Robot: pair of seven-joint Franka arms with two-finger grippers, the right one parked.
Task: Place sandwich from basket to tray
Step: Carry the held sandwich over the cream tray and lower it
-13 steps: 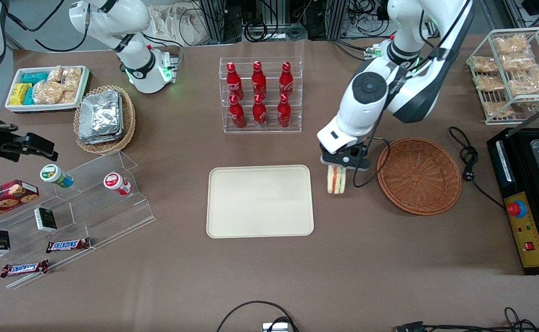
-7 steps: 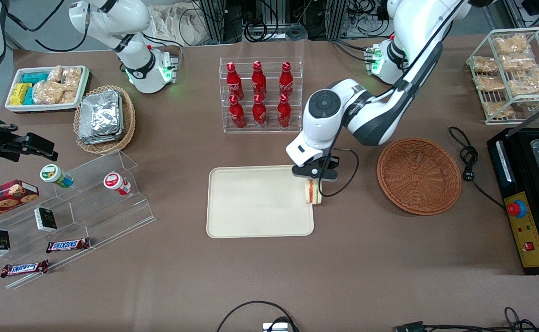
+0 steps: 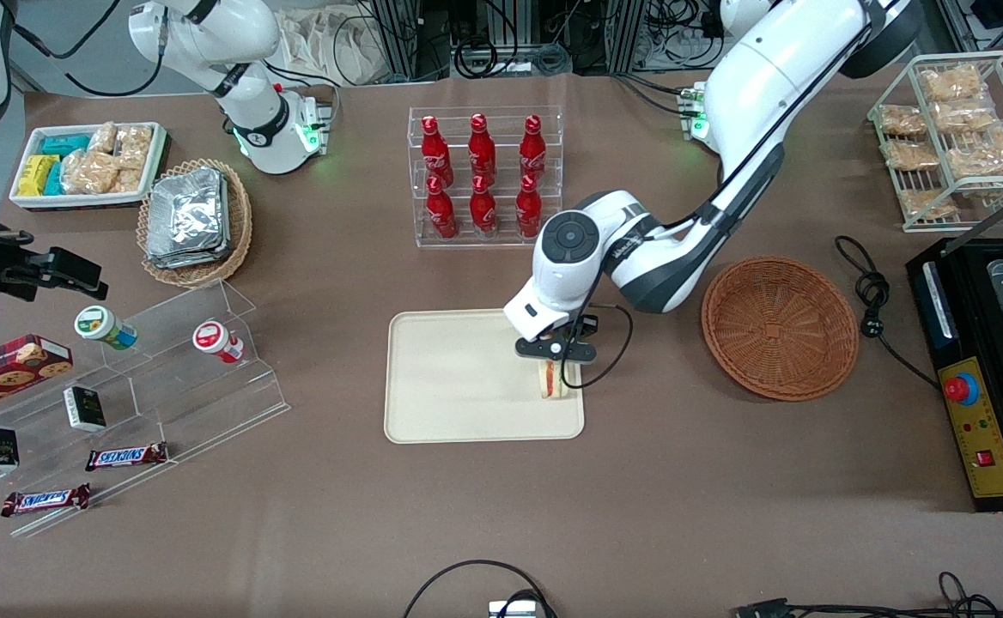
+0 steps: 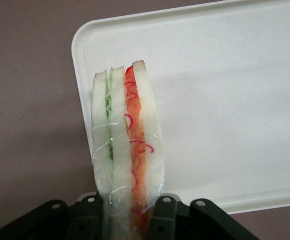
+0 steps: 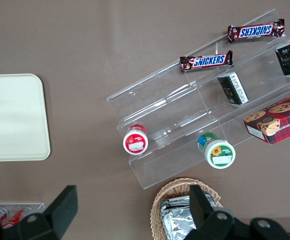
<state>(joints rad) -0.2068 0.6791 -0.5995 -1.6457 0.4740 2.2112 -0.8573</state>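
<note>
Front view gives you the left arm's gripper (image 3: 550,365) over the tray (image 3: 450,403), above the tray's edge toward the working arm's end of the table. You can see its fingers clamped on the sandwich (image 3: 550,380), which hangs below them with its layered edge showing, over the tray's surface and just inside the rim. Whether the sandwich touches the tray you cannot tell from this angle.

Turn to the left wrist view and you get the grip up close: the sandwich (image 4: 127,145) stands between the two dark fingers (image 4: 165,217), one pressed against each bread face, with the gripper (image 4: 127,220) holding the wide end of the wedge. You see white bread in clear wrap, green filling in one seam and red with orange in the other. The narrow tip points away from the camera, over a rounded corner of the tray (image 4: 224,75); part of the wedge also overlaps the brown table (image 4: 30,125) seen past the rim.

Look back at the front view for the basket (image 3: 780,328): it sits on the table well apart from the tray, toward the working arm's end, with nothing in it. The rack of red bottles (image 3: 484,176) stands farther from the front camera than the tray.
</note>
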